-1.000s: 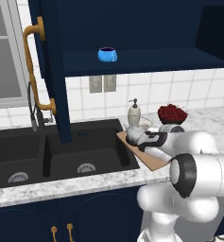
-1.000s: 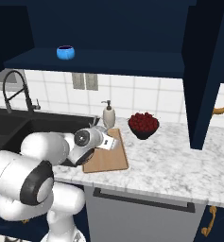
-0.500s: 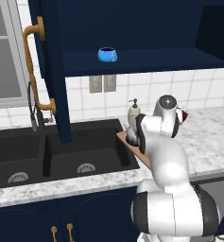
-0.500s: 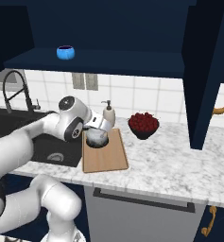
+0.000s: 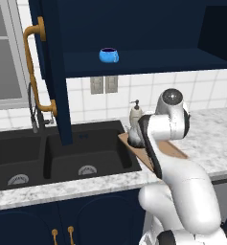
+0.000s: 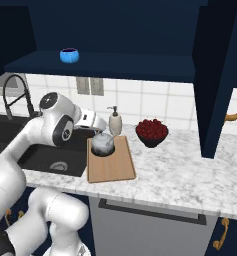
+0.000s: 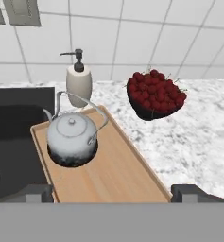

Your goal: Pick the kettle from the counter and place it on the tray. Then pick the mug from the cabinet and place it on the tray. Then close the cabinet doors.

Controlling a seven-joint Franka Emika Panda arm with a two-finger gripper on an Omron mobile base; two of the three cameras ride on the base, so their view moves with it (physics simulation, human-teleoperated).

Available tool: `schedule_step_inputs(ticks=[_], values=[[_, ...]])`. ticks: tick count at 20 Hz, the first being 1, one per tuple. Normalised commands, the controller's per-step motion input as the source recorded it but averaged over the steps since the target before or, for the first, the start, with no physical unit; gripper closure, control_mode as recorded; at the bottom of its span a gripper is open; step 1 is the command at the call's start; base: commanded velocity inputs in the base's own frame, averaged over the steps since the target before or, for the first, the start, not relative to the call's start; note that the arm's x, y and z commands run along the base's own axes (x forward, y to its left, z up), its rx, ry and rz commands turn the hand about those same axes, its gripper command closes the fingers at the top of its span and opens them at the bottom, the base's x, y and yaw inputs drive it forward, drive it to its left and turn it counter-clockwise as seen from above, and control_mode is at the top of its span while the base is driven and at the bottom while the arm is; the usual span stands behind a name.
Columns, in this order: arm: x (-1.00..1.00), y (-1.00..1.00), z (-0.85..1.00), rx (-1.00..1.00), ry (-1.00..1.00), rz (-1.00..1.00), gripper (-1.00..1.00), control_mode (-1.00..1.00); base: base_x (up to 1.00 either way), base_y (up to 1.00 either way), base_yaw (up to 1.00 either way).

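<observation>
Kettle sits on the tray, at its far end by the sink, wire handle arched over the lid. Gripper held back from it: both fingertips show at the bottom of the hand view, set wide apart, nothing between them; kettle lies ahead of the jaws, nearer the left tip, clear of both. In the right base view the kettle is just past the hand, on the tray. In the left base view the arm covers most of the tray, and the kettle can only partly be made out. Soap bottle just behind the kettle; bowl of red fruit on the counter beside the tray. Mug on the cabinet shelf; cabinet doors open.
</observation>
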Motion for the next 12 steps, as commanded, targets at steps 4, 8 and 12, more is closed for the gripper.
schedule_step_inputs(ticks=[4, 8, 12], values=[[-0.13, 0.4, 0.43, -0.02, -0.01, 0.07, -1.0, -1.0, 0.0, 0.0, 0.0], [0.0, 0.38, 0.58, 0.0, 0.0, 0.08, -1.0, -1.0, 0.0, 0.0, 0.0], [0.0, 0.27, 0.7, 0.0, 0.0, 0.13, -1.0, -1.0, 0.0, 0.0, 0.0]])
